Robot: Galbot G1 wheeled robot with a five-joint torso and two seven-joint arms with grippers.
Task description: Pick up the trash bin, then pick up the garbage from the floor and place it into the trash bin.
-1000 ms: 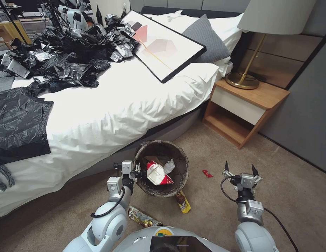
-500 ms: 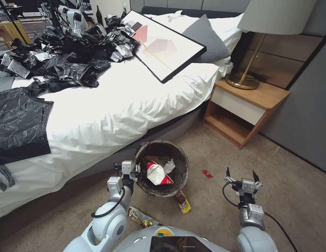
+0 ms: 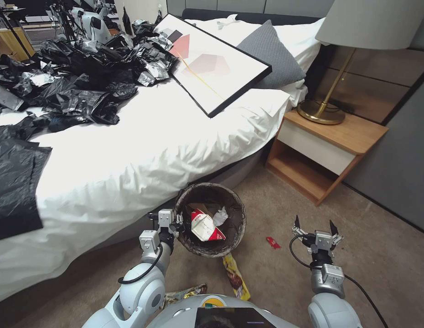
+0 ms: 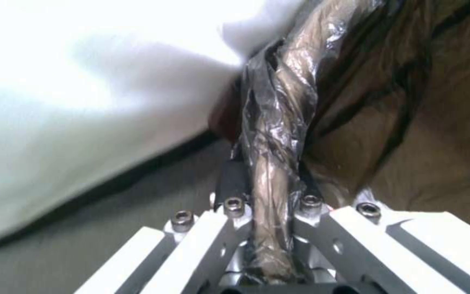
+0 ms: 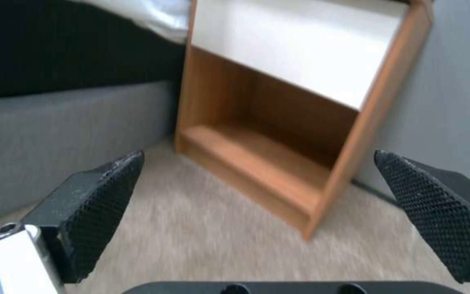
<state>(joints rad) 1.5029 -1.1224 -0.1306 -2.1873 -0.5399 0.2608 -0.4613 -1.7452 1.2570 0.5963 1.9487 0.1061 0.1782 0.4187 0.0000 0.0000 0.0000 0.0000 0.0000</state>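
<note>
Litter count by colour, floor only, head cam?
Red scrap: 1
Yellow-gold wrappers: 2, one by the trash bin, one by the robot's base
Total: 3 on the floor. The trash bin hangs by its rim from the left end effector; the right end effector is open.

trash bin (image 3: 211, 219): round, brown-lined, tilted, beside bed edge | inside: crushed red-white cup (image 3: 205, 226), tissue (image 3: 219, 215) | carpet: gold wrapper (image 3: 234, 276), red scrap (image 3: 273, 242)
</note>
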